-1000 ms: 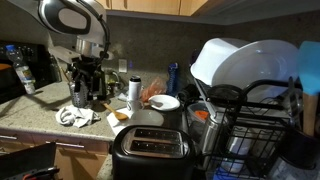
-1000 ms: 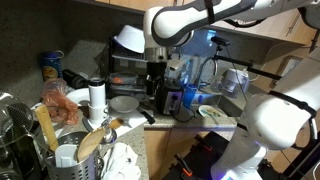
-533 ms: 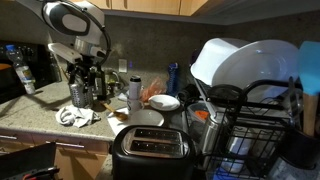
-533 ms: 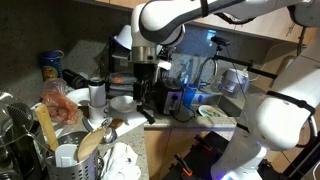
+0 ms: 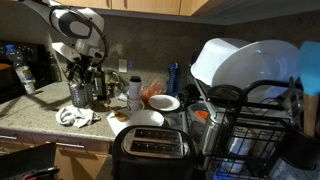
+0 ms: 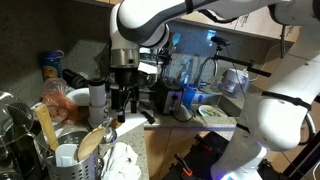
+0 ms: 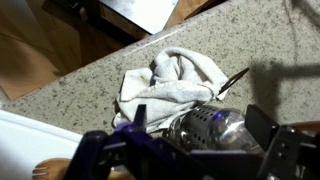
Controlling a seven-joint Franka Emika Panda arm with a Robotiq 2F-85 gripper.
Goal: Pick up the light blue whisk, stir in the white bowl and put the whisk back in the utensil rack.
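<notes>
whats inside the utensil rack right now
A wooden spoon and other utensils stick out of the utensil rack, just below the gripper with its jaws open. The mesh wall and the gripper cover the rest; the light blue whisk cannot be made out.

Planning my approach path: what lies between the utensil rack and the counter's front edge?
A crumpled white cloth lies there on the counter, next to the utensil rack; the wrist view shows it clearly.

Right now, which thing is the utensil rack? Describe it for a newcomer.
Find the black toaster at the counter's front edge. A crumpled white cloth lies near it; the utensil rack stands right behind the cloth: a small silvery metal cup, unlike the big black wire dish rack.
</notes>
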